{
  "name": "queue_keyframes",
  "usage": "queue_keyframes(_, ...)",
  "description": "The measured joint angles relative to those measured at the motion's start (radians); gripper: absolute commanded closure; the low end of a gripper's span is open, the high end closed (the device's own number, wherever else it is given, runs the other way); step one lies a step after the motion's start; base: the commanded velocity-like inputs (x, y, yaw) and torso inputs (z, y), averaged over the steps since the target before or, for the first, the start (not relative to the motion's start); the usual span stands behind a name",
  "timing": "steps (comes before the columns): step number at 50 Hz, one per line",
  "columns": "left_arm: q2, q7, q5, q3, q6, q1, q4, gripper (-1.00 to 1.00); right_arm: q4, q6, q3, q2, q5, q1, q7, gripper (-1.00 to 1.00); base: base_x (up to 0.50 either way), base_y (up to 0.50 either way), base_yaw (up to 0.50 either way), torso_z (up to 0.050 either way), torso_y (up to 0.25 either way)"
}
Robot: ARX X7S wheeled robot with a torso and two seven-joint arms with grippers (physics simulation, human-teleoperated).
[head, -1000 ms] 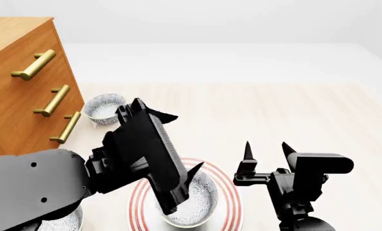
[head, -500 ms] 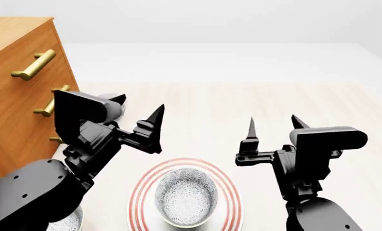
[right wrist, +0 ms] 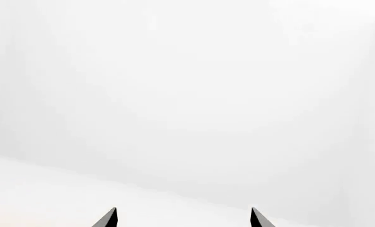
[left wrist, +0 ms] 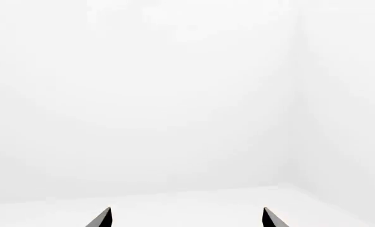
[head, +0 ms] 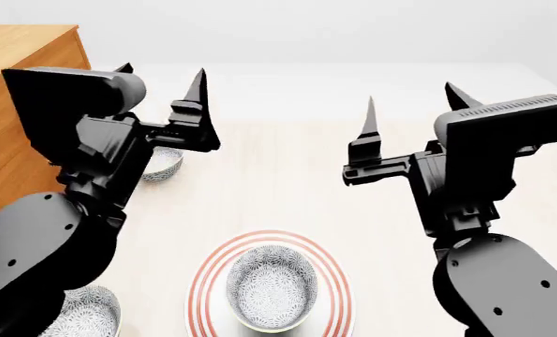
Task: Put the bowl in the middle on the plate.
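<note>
Both raised, left gripper (head: 161, 76) and right gripper (head: 409, 98), jaws wide apart, holding nothing. Down below, bowl (head: 270, 286) resting on plate (head: 203, 281), centred on the surface.

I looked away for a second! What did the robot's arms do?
The left gripper let go of the bowl and lifted away; the right gripper rose too. Both are open. The bowl stayed on the plate; the other bowls didn't move.
</note>
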Motion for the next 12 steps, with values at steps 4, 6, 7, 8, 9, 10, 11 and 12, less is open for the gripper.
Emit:
queue_keyframes(4, 0.003, -0.026, -0.004, -0.006, -0.019, -0.046, 0.018, -1.0, -0.025, 0.049, -0.009, 0.001, 0.009, 0.058, 0.005, -1.0, 0.0, 0.0, 0.0, 0.0, 0.0)
queue_keyframes(6, 0.004, -0.035, -0.005, -0.008, -0.026, -0.063, 0.024, -1.0, -0.037, 0.071, -0.013, 0.001, 0.013, 0.083, 0.006, -1.0, 0.0, 0.0, 0.0, 0.0, 0.0)
queue_keyframes(7, 0.004, -0.039, -0.006, -0.009, -0.029, -0.071, 0.027, -1.0, -0.042, 0.081, -0.015, 0.001, 0.015, 0.095, 0.007, -1.0, 0.0, 0.0, 0.0, 0.0, 0.0)
queue_keyframes(8, 0.005, -0.044, -0.007, -0.011, -0.031, -0.078, 0.03, -1.0, -0.047, 0.09, -0.016, 0.001, 0.018, 0.106, 0.008, -1.0, 0.0, 0.0, 0.0, 0.0, 0.0)
queue_keyframes(9, 0.005, -0.048, -0.007, -0.012, -0.033, -0.085, 0.033, -1.0, -0.052, 0.099, -0.017, 0.001, 0.02, 0.117, 0.009, -1.0, 0.0, 0.0, 0.0, 0.0, 0.0)
queue_keyframes(10, 0.005, -0.051, -0.007, -0.014, -0.035, -0.091, 0.035, -1.0, -0.056, 0.107, -0.018, 0.001, 0.022, 0.126, 0.01, -1.0, 0.0, 0.0, 0.0, 0.0, 0.0)
queue_keyframes(11, 0.006, -0.055, -0.008, -0.015, -0.036, -0.096, 0.038, -1.0, -0.06, 0.114, -0.019, 0.001, 0.024, 0.135, 0.01, -1.0, 0.0, 0.0, 0.0, 0.0, 0.0)
queue_keyframes(12, 0.006, -0.058, -0.009, -0.016, -0.038, -0.101, 0.04, -1.0, -0.064, 0.121, -0.02, 0.001, 0.026, 0.143, 0.011, -1.0, 0.0, 0.0, 0.0, 0.0, 0.0)
